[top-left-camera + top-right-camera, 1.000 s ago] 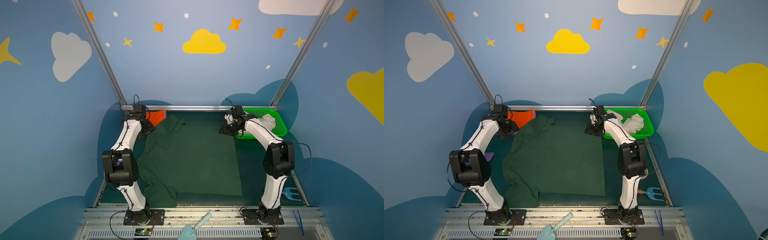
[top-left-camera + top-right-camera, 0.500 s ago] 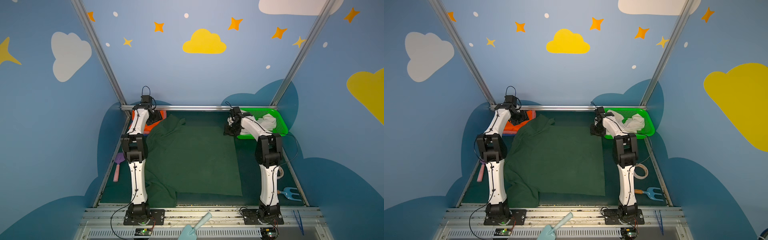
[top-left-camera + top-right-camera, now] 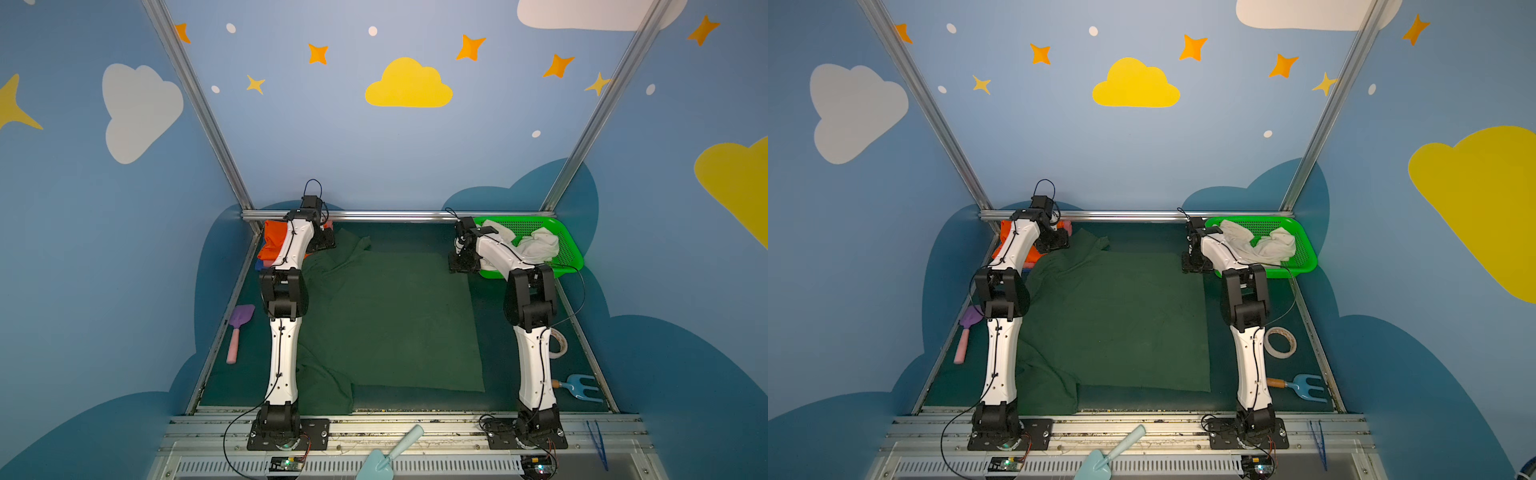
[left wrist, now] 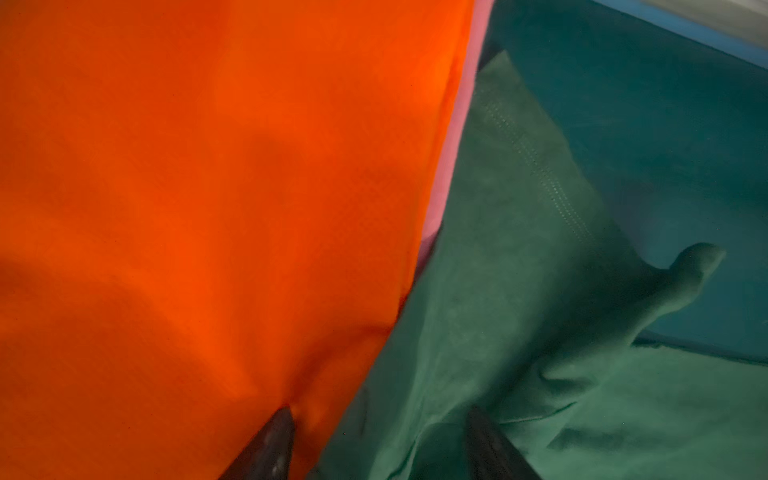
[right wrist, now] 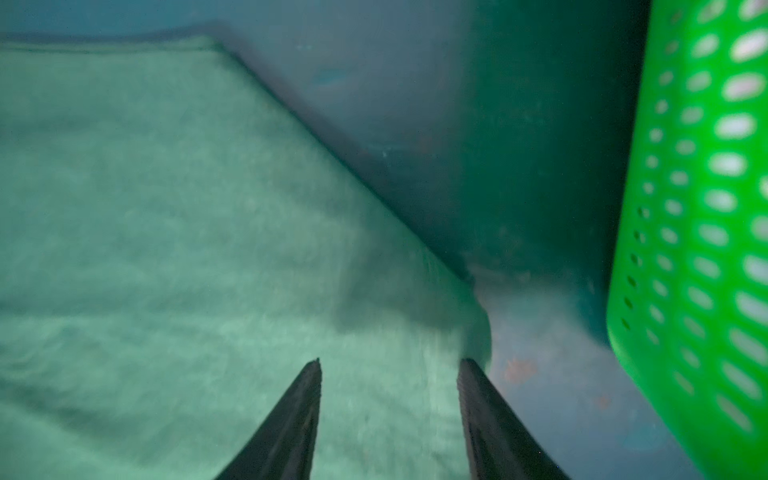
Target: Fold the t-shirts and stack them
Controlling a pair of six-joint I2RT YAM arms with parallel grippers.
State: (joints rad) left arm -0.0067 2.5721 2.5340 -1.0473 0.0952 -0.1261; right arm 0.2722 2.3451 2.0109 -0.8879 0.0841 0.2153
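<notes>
The dark green t-shirt [image 3: 386,320] [image 3: 1113,320] lies spread flat on the table, with its near left part bunched. Folded orange [image 3: 274,243], pink [image 4: 453,137] and blue [image 3: 259,265] t-shirts are piled in the far left corner. The white t-shirt [image 3: 536,245] lies crumpled in the basket. My left gripper [image 3: 326,245] [image 4: 382,419] is open at the green shirt's far left corner, one fingertip over orange cloth and one over green. My right gripper [image 3: 459,264] [image 5: 388,363] is open low over the green shirt's far right corner, holding nothing.
A green mesh basket [image 3: 569,249] stands at the far right, close beside the right gripper. A purple scoop [image 3: 239,328] lies by the left wall. A tape roll [image 3: 1280,341] and a blue rake [image 3: 579,386] lie at the right. A trowel [image 3: 390,453] and tweezers [image 3: 598,442] lie on the front rail.
Both arms have swung their elbows inward and now stand straight up the table. The left gripper has shifted right along the orange pile. The right jaws have spread wider.
</notes>
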